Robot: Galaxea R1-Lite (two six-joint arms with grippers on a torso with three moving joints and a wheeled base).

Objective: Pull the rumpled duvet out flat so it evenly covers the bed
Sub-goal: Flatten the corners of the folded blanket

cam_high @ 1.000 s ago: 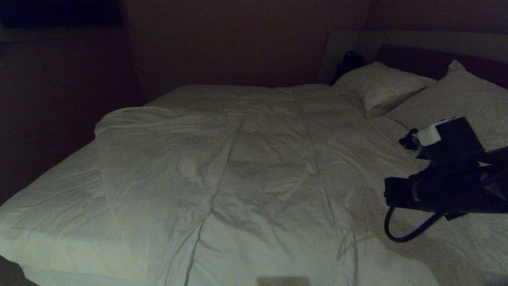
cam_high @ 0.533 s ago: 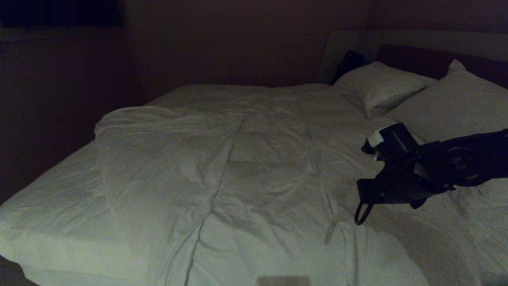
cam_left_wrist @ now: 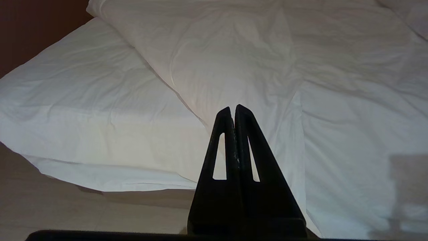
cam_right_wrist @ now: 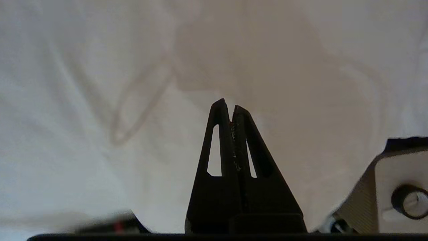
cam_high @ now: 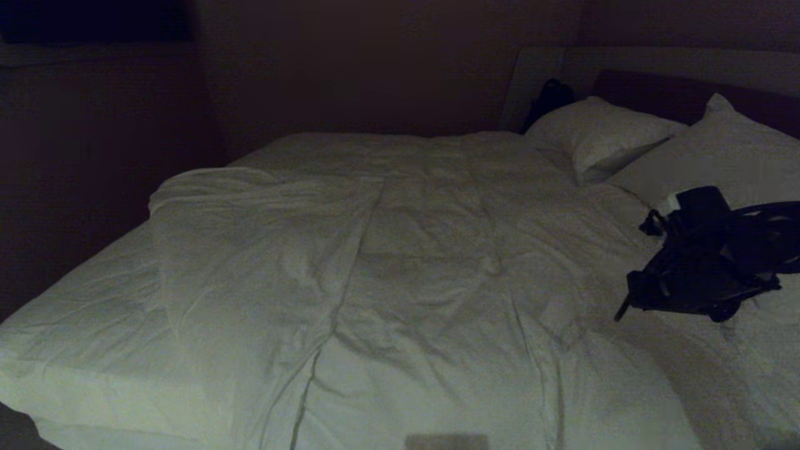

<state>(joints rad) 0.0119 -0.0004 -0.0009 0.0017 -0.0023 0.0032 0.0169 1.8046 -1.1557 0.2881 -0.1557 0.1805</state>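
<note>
The white creased duvet (cam_high: 406, 262) lies rumpled over the middle and right of the bed. Its left edge (cam_high: 187, 187) is bunched inward, so a strip of the mattress sheet (cam_high: 81, 325) is bare on the left. My right arm (cam_high: 700, 269) hangs low over the duvet's right side, just below the pillows. In the right wrist view the right gripper (cam_right_wrist: 229, 103) is shut and empty, close above the duvet (cam_right_wrist: 100, 100). My left gripper (cam_left_wrist: 233, 107) is shut and empty too. It is parked off the bed's near left corner, facing the duvet (cam_left_wrist: 234, 50) and the sheet (cam_left_wrist: 83, 100).
Two white pillows (cam_high: 600, 134) (cam_high: 731, 156) lean against the dark headboard (cam_high: 681, 94) at the far right. A small dark object (cam_high: 550, 100) stands beside the far pillow. Pale floor (cam_left_wrist: 50, 207) shows below the bed's near corner. Dark walls close in on the left and far sides.
My right arm swept left over the duvet, then drew back to the right and sank closer to the cloth near the pillows. Its fingers stayed shut. The duvet has hardly shifted.
</note>
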